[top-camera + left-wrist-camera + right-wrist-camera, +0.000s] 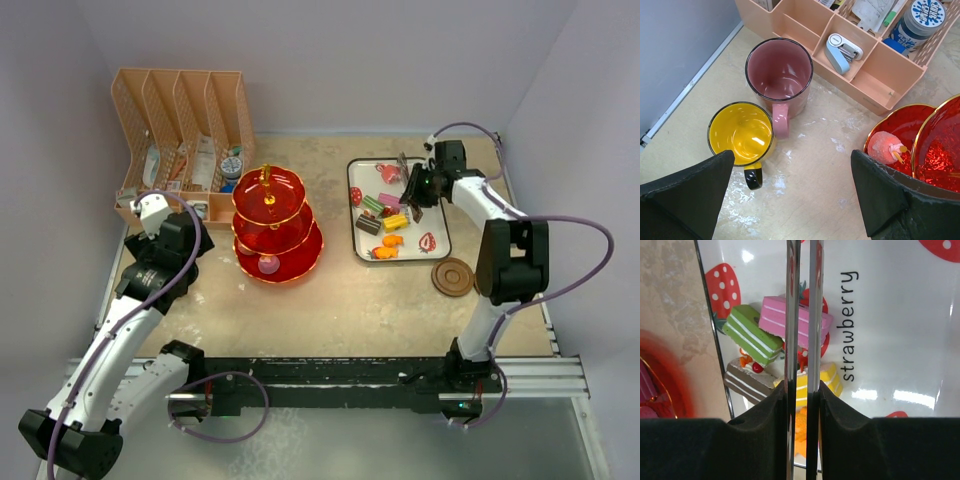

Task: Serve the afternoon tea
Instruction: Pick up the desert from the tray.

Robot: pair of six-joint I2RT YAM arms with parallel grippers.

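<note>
The red three-tier stand [277, 225] with gold rims stands left of centre, with a pink sweet [887, 146] on its bottom tier. A pink mug [779, 75] and a yellow mug [740, 132] stand upright side by side on the table. My left gripper [792, 155] hangs open between the yellow mug and the stand, holding nothing. My right gripper [802, 390] is shut on the metal tongs [791, 300] above the strawberry-print tray [420, 222]. The tongs' arms cross over a pink cake [772, 315], next to green [747, 332], brown [747, 380] and yellow [829, 377] cakes.
A peach desk organiser [180, 110] with stationery and a blue-lidded jar [922, 20] stands at the back left, just behind the mugs. A round brown coaster [452, 277] lies in front of the tray. Walls close in the left, back and right sides.
</note>
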